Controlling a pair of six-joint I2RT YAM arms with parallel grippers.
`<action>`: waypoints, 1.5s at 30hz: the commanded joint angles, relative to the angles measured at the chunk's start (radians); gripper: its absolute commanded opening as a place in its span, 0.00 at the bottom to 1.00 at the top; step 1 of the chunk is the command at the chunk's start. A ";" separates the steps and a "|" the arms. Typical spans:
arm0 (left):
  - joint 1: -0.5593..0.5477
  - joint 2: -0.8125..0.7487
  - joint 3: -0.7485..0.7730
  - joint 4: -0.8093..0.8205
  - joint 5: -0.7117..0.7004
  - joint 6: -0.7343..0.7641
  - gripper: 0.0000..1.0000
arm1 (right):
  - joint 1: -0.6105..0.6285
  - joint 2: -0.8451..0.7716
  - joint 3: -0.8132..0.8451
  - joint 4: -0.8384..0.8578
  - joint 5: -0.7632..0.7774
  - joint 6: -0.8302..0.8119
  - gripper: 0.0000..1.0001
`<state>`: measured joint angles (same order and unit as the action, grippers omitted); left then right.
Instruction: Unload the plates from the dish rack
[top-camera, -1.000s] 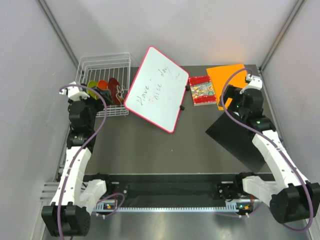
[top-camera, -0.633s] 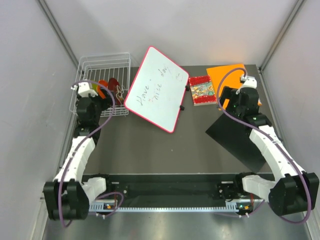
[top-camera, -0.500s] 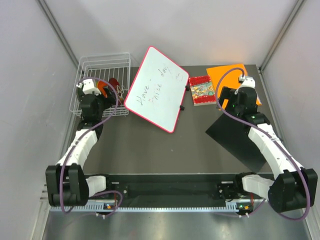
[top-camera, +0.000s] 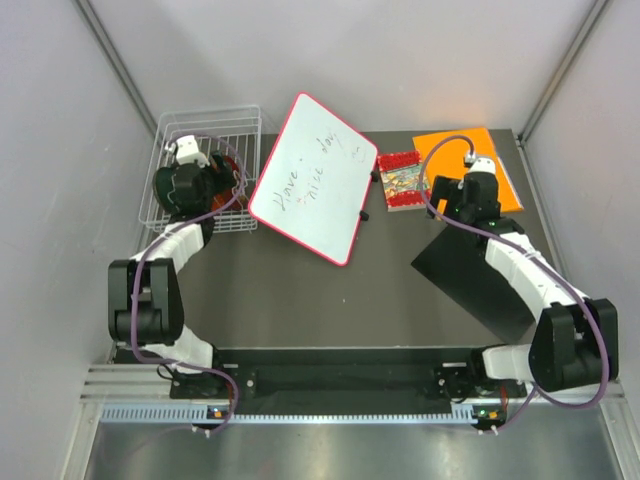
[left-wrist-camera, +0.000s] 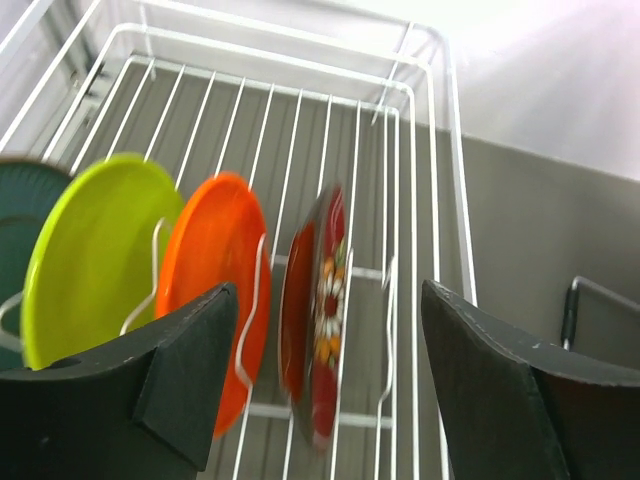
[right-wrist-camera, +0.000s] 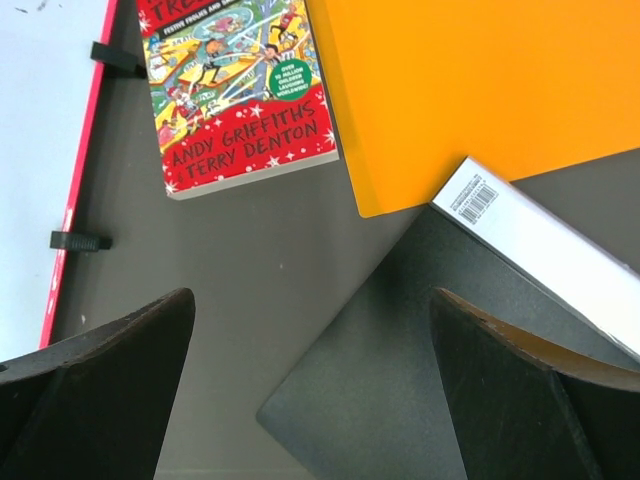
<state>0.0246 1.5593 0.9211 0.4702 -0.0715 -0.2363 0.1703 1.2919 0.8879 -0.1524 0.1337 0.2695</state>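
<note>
**Unloading not yet begun: all four plates in the rack**

None of the plates has been taken out. The dish rack (top-camera: 208, 128) sits at the far left corner of the table (top-camera: 330, 300). Four plates stand on edge between its upright wires. From left to right in the left wrist view they are the dark teal plate (left-wrist-camera: 18, 230), the lime green plate (left-wrist-camera: 95, 250), the orange plate (left-wrist-camera: 210, 290) and the dark red plate (left-wrist-camera: 315, 320).

The left gripper (left-wrist-camera: 328, 295) hangs over the rack with its jaws spread wide. They bracket the dark red plate without visibly touching it. The right gripper (right-wrist-camera: 310, 300) is likewise spread and holds nothing. It is at the far right, well apart from the rack.

The table is dark grey and matte, with pale walls on three sides. A pink-framed whiteboard (top-camera: 312, 180) lies just right of the rack. A book (right-wrist-camera: 240, 85), an orange sheet (right-wrist-camera: 480, 80) and a black sheet (right-wrist-camera: 400, 380) lie at the far right.
</note>
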 joint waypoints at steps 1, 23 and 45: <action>0.000 0.059 0.108 0.039 0.015 0.002 0.77 | 0.014 0.029 0.008 0.056 -0.003 -0.003 1.00; 0.000 0.258 0.255 -0.137 0.032 0.048 0.58 | 0.014 0.103 0.008 0.073 0.004 0.004 1.00; -0.095 0.142 0.199 -0.131 -0.240 0.227 0.00 | 0.014 0.107 0.039 0.005 0.037 -0.004 1.00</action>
<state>-0.0341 1.7992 1.1290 0.3050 -0.1871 -0.0711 0.1703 1.4189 0.8879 -0.1371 0.1390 0.2722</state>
